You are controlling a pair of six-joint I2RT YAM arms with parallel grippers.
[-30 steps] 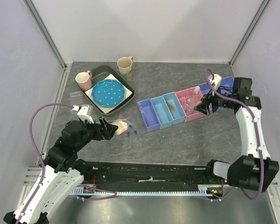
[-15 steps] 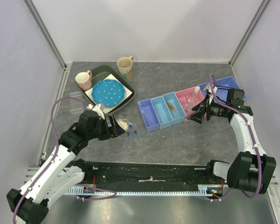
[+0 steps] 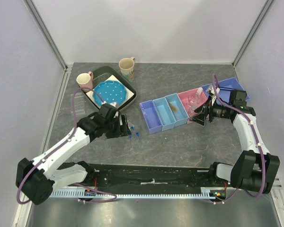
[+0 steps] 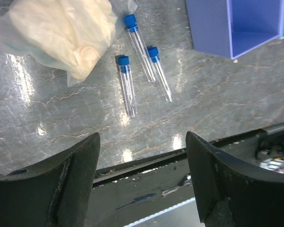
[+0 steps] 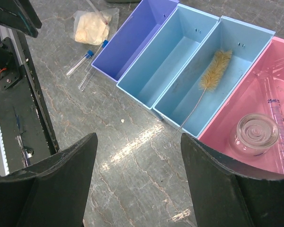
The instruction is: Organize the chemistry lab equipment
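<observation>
Three blue-capped clear tubes (image 4: 128,85) lie on the grey table beside a whitish bag (image 4: 66,33). My left gripper (image 4: 142,179) hovers open just to the left of them, nothing between its fingers; in the top view it (image 3: 125,130) covers the bag. My right gripper (image 5: 139,179) stands open over bare table in front of the row of bins. The pink bin (image 5: 255,94) holds a clear glass flask (image 5: 257,132) and a graduated cylinder (image 5: 280,135). A wire-handled brush (image 5: 217,70) lies in one light blue bin (image 5: 246,52).
A purple bin (image 5: 128,47) and a second light blue bin (image 5: 168,56) stand empty in the row. At the back left are two mugs (image 3: 84,81) and a dotted blue plate (image 3: 109,93) in a dark tray (image 3: 102,71). A black rail (image 3: 151,175) runs along the near edge.
My left arm has moved down and to the right, over the bag to the tubes, its jaws narrowing slightly. My right gripper dropped a little toward the table early on, then held still.
</observation>
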